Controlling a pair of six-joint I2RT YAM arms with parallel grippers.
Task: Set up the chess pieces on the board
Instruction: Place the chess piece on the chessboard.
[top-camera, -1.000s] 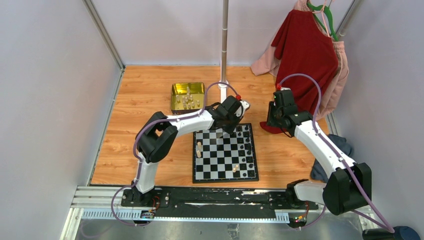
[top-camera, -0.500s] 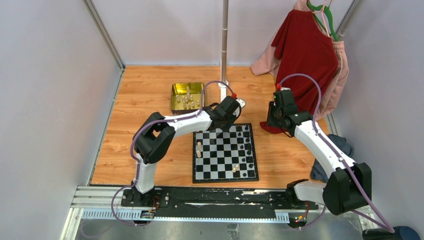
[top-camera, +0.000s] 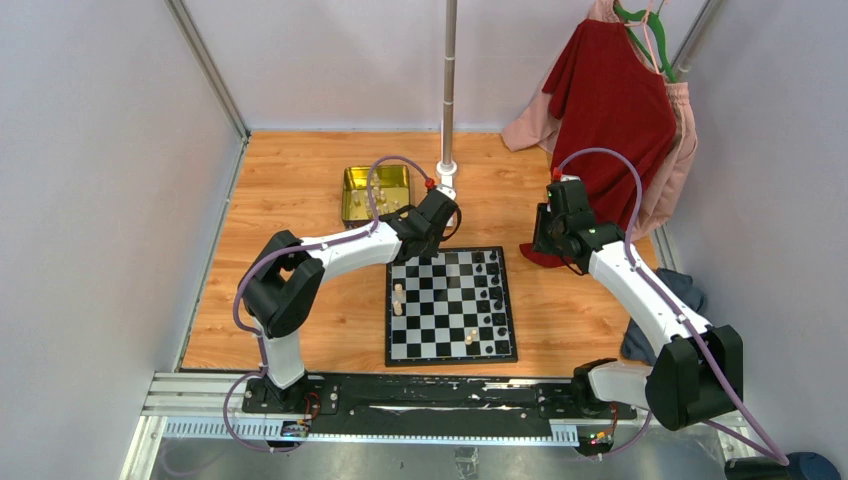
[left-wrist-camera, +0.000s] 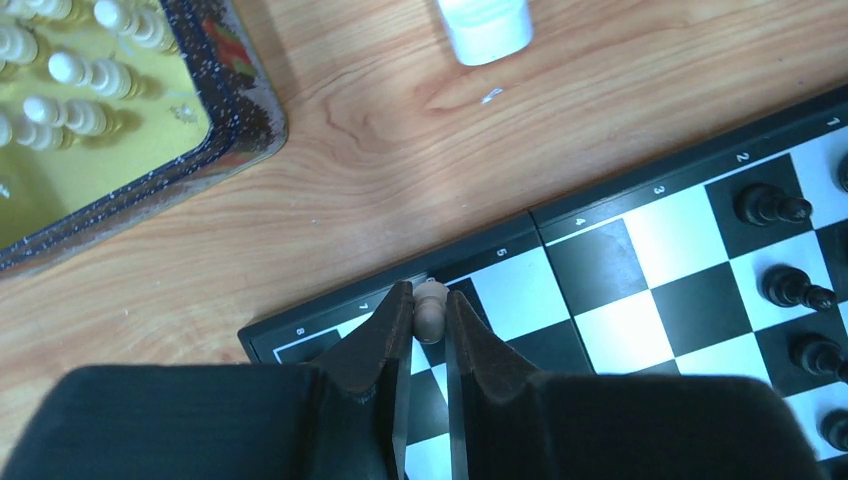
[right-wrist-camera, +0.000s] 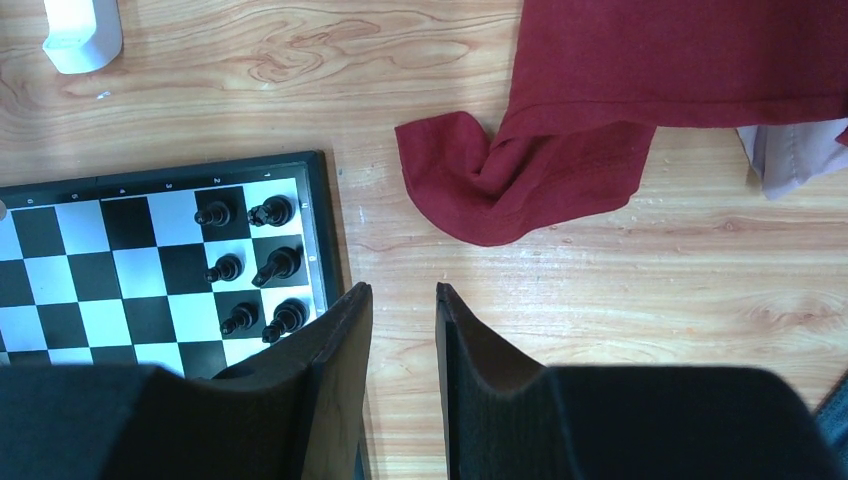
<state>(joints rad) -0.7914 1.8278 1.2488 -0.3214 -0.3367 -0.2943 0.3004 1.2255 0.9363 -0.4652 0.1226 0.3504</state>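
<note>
The black-and-white board (top-camera: 440, 322) lies on the wooden table in front of the arms. My left gripper (left-wrist-camera: 430, 298) is shut on a pale chess piece (left-wrist-camera: 431, 312) and hangs over the board's (left-wrist-camera: 640, 290) far-left corner, close to the border. From above, the left gripper (top-camera: 425, 232) covers that piece. Two pale pieces (top-camera: 398, 298) stand on the left file, another (top-camera: 469, 339) near the front. Black pieces (top-camera: 493, 290) (right-wrist-camera: 245, 265) (left-wrist-camera: 790, 290) fill the board's right side. More pale pieces sit in the gold tin (left-wrist-camera: 230, 130). My right gripper (right-wrist-camera: 403, 290) is open and holds nothing, over bare wood right of the board (right-wrist-camera: 100, 270).
The gold tin (top-camera: 350, 190) stands behind the board's far-left corner. A white pole base (top-camera: 447, 180) (left-wrist-camera: 485, 25) sits just beyond the board. A red cloth (right-wrist-camera: 560, 170) trails on the wood at the right, under hanging clothes (top-camera: 610, 100). A grey cloth (top-camera: 682, 290) lies at the right edge.
My left arm has swung left along the board's far edge, from its far-right part to the far-left corner, carrying the pale piece. The right arm has not moved.
</note>
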